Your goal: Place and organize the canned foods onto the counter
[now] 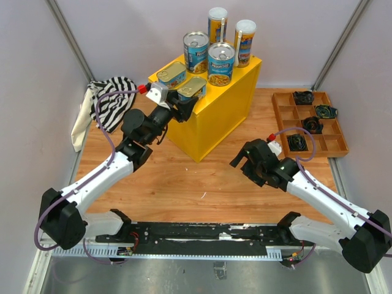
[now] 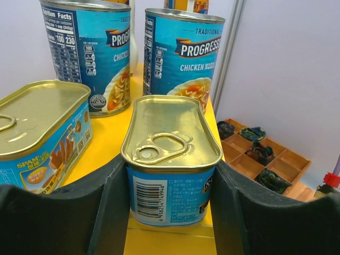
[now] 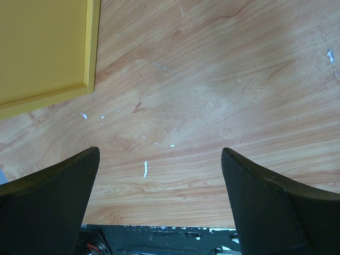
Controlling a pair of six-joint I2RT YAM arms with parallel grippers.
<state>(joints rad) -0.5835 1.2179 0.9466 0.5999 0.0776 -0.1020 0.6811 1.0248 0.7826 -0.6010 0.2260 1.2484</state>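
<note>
The yellow counter (image 1: 214, 122) carries all six cans. Two tall slim cans (image 1: 217, 24) (image 1: 244, 41) stand at the back, with two blue-labelled cans (image 1: 196, 51) (image 1: 221, 63) in front of them. Two flat golden tins (image 1: 171, 75) (image 1: 193, 87) lie at the near left edge. My left gripper (image 1: 187, 101) is shut on the right golden tin (image 2: 171, 133), which rests on the counter top (image 2: 106, 138); the other tin (image 2: 37, 114) lies beside it. My right gripper (image 1: 240, 160) is open and empty over the wooden table (image 3: 175, 95), near the counter's side (image 3: 42, 48).
A brown compartmented tray (image 1: 286, 113) with several small black gadgets (image 1: 312, 125) sits at the right. A black-and-white striped cloth (image 1: 113, 101) lies at the left by the wall. White walls close in both sides.
</note>
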